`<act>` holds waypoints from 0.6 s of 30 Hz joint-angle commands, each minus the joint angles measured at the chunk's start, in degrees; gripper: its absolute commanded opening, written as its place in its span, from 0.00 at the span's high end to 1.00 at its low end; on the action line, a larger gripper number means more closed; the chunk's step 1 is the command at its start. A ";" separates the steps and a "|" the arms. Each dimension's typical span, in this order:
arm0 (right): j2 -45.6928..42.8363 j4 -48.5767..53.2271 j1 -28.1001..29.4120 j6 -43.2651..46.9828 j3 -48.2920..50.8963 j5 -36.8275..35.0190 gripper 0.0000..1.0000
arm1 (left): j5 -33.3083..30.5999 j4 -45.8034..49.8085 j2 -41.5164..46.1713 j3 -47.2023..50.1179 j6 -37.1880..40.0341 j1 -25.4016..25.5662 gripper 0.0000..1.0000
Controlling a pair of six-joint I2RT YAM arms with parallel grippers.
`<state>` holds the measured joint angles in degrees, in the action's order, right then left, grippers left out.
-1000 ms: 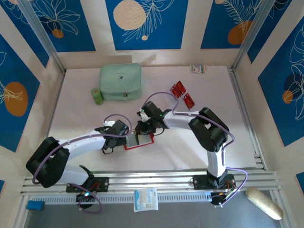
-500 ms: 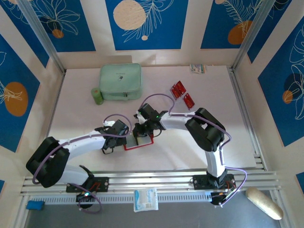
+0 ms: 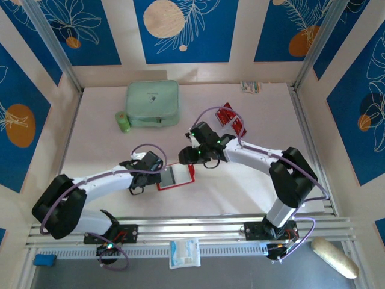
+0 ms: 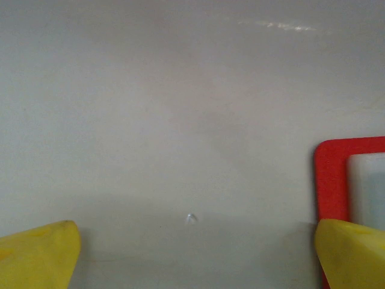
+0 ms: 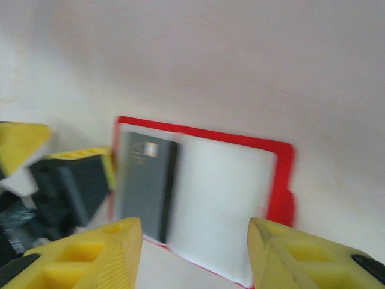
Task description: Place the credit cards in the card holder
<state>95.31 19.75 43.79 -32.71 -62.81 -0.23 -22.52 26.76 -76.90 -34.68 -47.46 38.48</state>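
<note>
Credit cards (image 3: 239,126): thin, stiff, light, probably slick. They lie flat on the counter (image 3: 102,150), 1 o'clock of the open card holder (image 3: 178,177); best pinched across the edges. One dark card (image 5: 146,183) is sleeved. Left hand (image 4: 195,253): wide, empty, at the holder's 9 o'clock edge. Right hand (image 5: 195,250): apart, empty.

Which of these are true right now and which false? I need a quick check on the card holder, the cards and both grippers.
The card holder lies open on the table: true.
A dark card lies on its pale inside: true.
The right gripper is clamped on a card: false, its fingers stand apart with nothing between.
The left gripper is shut: false, it is wide open at the holder's edge.
No red cards lie outside the holder: false, red cards lie on the table farther back.
</note>
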 commanded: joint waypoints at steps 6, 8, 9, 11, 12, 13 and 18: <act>2.97 5.51 0.01 2.86 0.76 -6.40 0.51 | 1.09 2.29 2.15 -3.24 1.54 -0.42 0.00; 4.00 4.89 -0.08 2.98 0.76 -5.80 0.55 | 1.13 2.63 2.28 -3.64 1.77 -0.42 0.00; 4.45 4.56 -0.14 2.98 0.82 -5.51 0.57 | 0.99 2.82 2.50 -3.90 1.93 -0.35 0.00; 4.93 3.95 -0.43 2.83 1.17 -5.14 0.64 | 1.06 3.09 2.66 -4.43 2.31 -0.37 0.00; 4.89 3.80 -0.56 2.86 1.34 -5.05 0.71 | 1.01 3.26 2.76 -4.67 2.50 -0.46 0.00; 4.87 3.72 -0.82 2.88 1.58 -5.00 0.80 | 1.08 3.30 2.81 -4.95 2.76 -0.40 0.00; 2.38 3.39 -2.33 2.78 4.40 -5.04 1.00 | 1.80 3.32 2.67 -5.58 3.43 -0.42 0.00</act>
<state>99.85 22.74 42.30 -30.15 -60.29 -5.54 -21.50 28.38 -75.00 -38.61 -45.21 38.48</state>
